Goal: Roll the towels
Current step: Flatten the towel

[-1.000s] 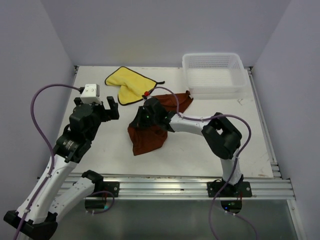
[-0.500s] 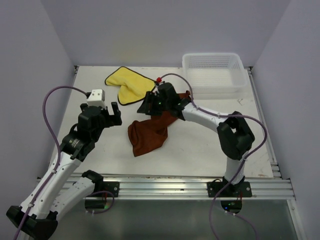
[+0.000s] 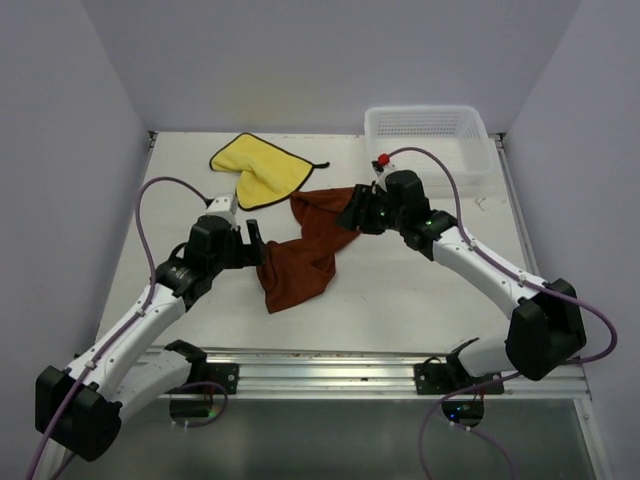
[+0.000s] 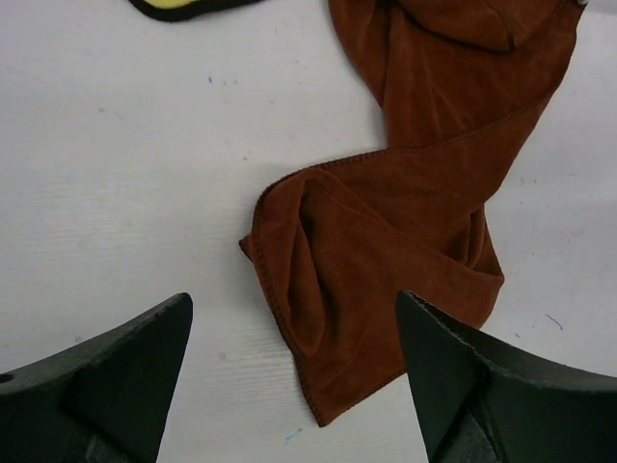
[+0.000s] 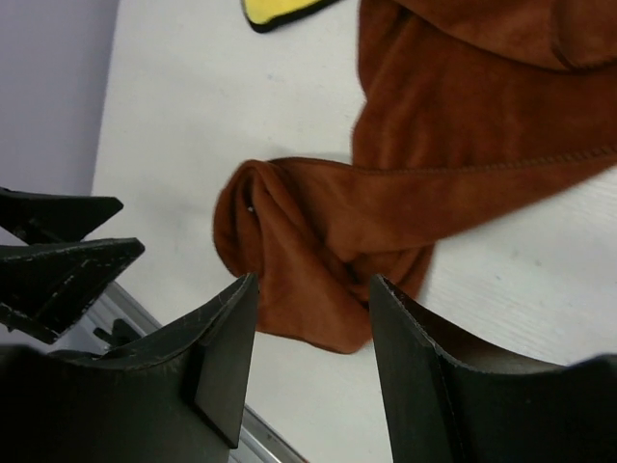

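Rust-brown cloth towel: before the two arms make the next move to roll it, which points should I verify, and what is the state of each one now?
1. Rust-brown cloth towel lies flat for rolling: not ok; it is crumpled and folded over on the white table.
2. Left jaws open: ok; the towel's edge shows between them in the left wrist view.
3. Right jaws open and empty: ok.
4. Bright yellow cloth towel apart from the brown one: ok.
5. White plastic mesh basket out of the way: ok; it stands in the far right corner.
6. Either jaws touching the cloth: cannot tell.
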Action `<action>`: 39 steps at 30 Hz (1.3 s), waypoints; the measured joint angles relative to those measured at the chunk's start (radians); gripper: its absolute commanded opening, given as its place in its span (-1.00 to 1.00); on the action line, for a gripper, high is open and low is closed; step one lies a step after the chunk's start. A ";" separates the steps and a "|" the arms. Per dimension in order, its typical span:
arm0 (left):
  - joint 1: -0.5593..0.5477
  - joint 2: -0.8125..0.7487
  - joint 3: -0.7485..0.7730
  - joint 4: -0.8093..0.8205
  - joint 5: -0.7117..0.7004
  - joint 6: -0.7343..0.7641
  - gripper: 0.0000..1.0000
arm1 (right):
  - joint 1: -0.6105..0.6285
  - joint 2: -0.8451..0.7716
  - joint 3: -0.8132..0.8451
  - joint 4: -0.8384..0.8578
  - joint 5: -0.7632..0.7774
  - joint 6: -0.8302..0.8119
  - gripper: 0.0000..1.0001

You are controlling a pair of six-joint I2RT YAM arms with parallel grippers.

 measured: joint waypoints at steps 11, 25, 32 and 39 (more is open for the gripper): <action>-0.071 0.200 -0.043 0.112 0.105 -0.088 0.41 | -0.142 -0.026 -0.157 -0.014 -0.035 -0.005 0.03; -0.187 0.234 -0.090 0.075 -0.063 -0.203 0.33 | -0.199 -0.026 -0.189 0.010 -0.084 0.004 0.03; -0.190 0.233 -0.091 0.058 -0.155 -0.237 0.36 | -0.208 -0.020 -0.191 0.015 -0.102 0.012 0.02; -0.190 0.315 -0.143 0.117 -0.157 -0.245 0.23 | -0.211 -0.008 -0.191 0.016 -0.107 0.014 -0.07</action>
